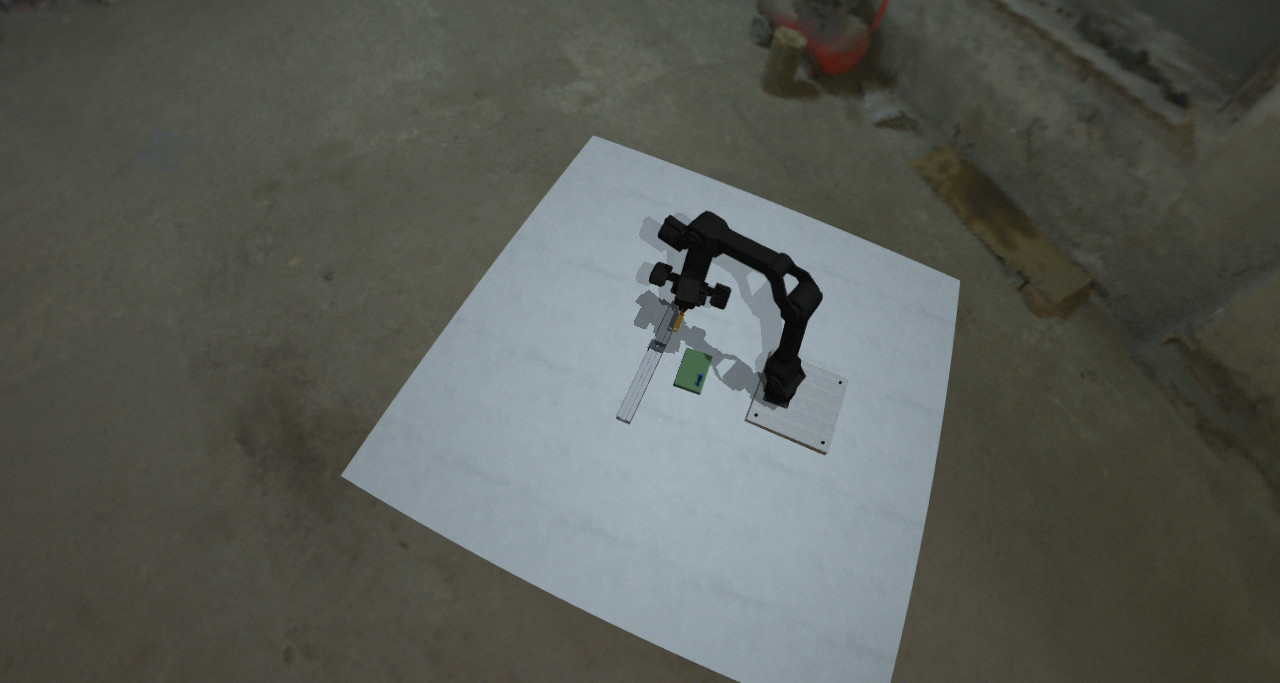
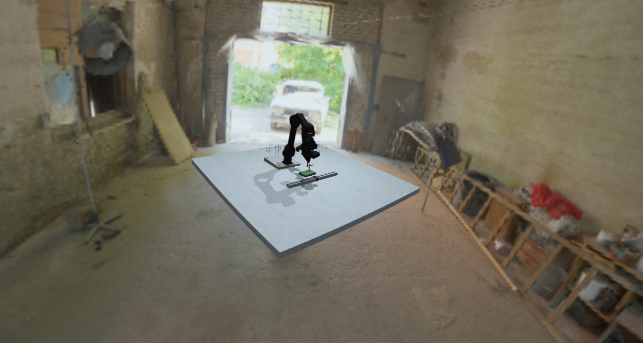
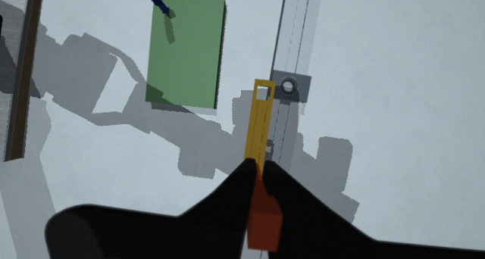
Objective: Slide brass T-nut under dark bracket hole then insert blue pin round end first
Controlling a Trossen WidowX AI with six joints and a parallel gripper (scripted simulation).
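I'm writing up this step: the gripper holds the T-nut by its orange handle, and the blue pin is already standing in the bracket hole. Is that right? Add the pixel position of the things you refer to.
Not quite: the blue pin (image 1: 699, 379) (image 3: 156, 1) stands in the green tray (image 1: 690, 366) (image 3: 186, 62), as the wrist view shows. The rest holds.
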